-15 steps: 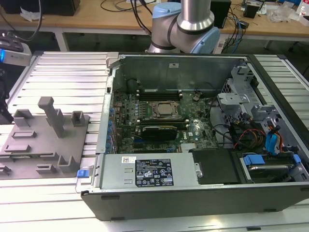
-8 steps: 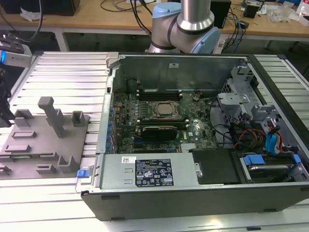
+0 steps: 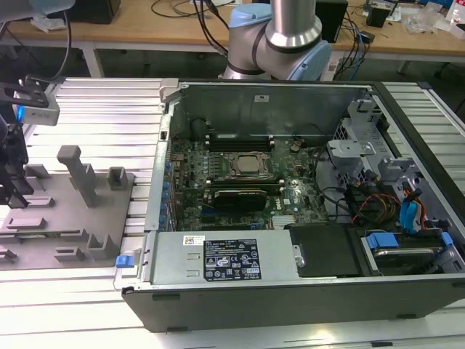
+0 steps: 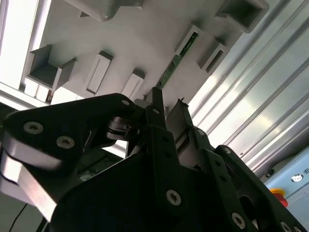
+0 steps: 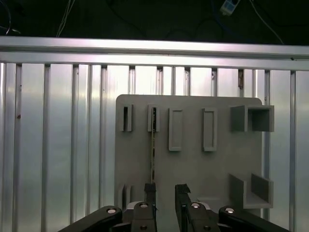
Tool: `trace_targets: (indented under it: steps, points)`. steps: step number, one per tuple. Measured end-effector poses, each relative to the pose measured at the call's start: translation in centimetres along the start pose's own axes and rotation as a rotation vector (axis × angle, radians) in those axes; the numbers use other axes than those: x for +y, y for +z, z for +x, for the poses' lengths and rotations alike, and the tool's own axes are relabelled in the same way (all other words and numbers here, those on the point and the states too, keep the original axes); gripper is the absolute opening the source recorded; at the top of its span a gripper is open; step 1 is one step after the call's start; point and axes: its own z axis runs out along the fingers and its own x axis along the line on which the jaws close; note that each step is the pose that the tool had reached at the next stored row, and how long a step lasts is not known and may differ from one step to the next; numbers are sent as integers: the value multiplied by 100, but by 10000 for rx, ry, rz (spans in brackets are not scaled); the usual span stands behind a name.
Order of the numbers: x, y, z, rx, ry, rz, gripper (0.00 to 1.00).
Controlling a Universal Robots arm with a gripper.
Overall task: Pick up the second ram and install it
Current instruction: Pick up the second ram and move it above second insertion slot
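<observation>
The second ram (image 5: 153, 145) is a thin green stick standing on edge in a slot of the grey holder plate (image 5: 193, 169). It also shows as a green strip (image 4: 175, 62) in the second wrist view. My gripper (image 5: 165, 193) hovers above the plate, open, with a narrow gap and nothing between its black fingers. One fingertip (image 5: 150, 189) lines up with the near end of the ram, and the other (image 5: 182, 190) sits off to its side. In the second wrist view the gripper (image 4: 168, 104) is just short of the stick's end. The tool head (image 3: 14, 145) is at the exterior view's left edge.
The open computer case (image 3: 290, 291) lies at the exterior view's middle and right, with the square CPU socket (image 3: 247, 166) between black memory slots (image 3: 240, 138). The grey holder (image 3: 65, 218) carries upright posts and brackets. Ribbed aluminium table (image 5: 58, 145) surrounds the plate.
</observation>
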Motion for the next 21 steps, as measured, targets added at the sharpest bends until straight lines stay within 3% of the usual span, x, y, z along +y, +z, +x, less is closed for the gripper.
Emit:
trace_targets:
  steps: [21]
  points:
    - [-5, 273, 19, 1, -8, 0, 30]
